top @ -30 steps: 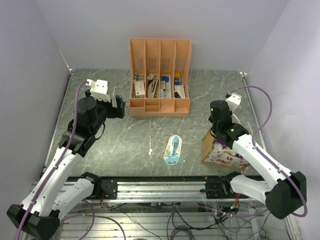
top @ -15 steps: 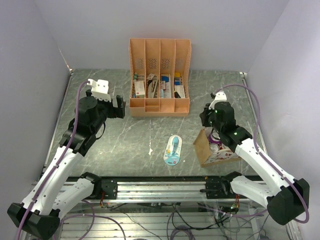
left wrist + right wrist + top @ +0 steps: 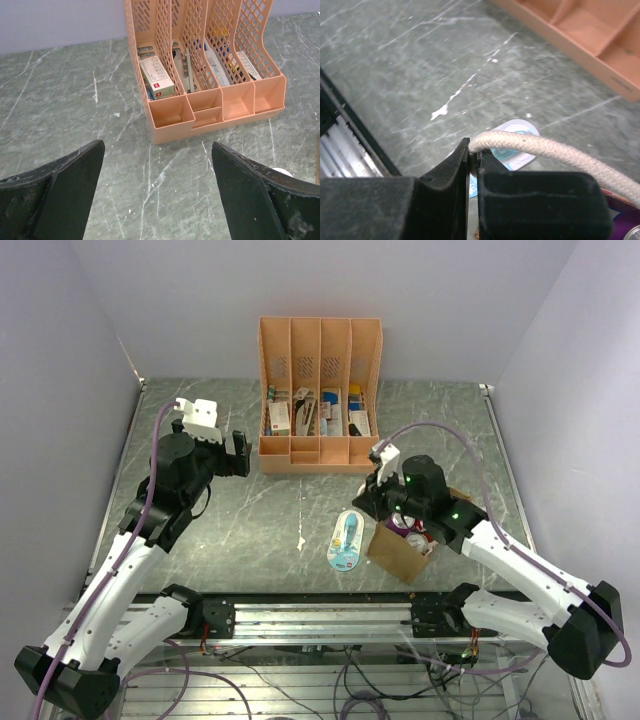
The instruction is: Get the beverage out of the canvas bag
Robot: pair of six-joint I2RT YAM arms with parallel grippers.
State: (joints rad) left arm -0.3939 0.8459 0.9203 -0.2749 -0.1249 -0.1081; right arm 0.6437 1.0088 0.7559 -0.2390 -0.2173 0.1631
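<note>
The tan-brown canvas bag [image 3: 398, 552] sits right of centre near the table's front edge. A purple beverage can [image 3: 414, 537] shows inside its open top; a sliver of it shows in the right wrist view [image 3: 626, 227]. My right gripper [image 3: 378, 502] is shut on one cream loop handle [image 3: 560, 151] of the bag, pinched between the fingertips. My left gripper [image 3: 240, 453] is open and empty, well above the table at the left; its two fingers [image 3: 65, 175] stand wide apart in the left wrist view.
An orange-tan slotted desk organizer [image 3: 320, 400] with boxes and pens stands at the back centre. A white and blue blister pack [image 3: 346, 538] lies flat just left of the bag. The metal rail [image 3: 320, 615] runs along the front edge.
My right gripper has moved left holding the handle, dragging the bag left towards the blister pack and turning it. The left arm has not moved.
</note>
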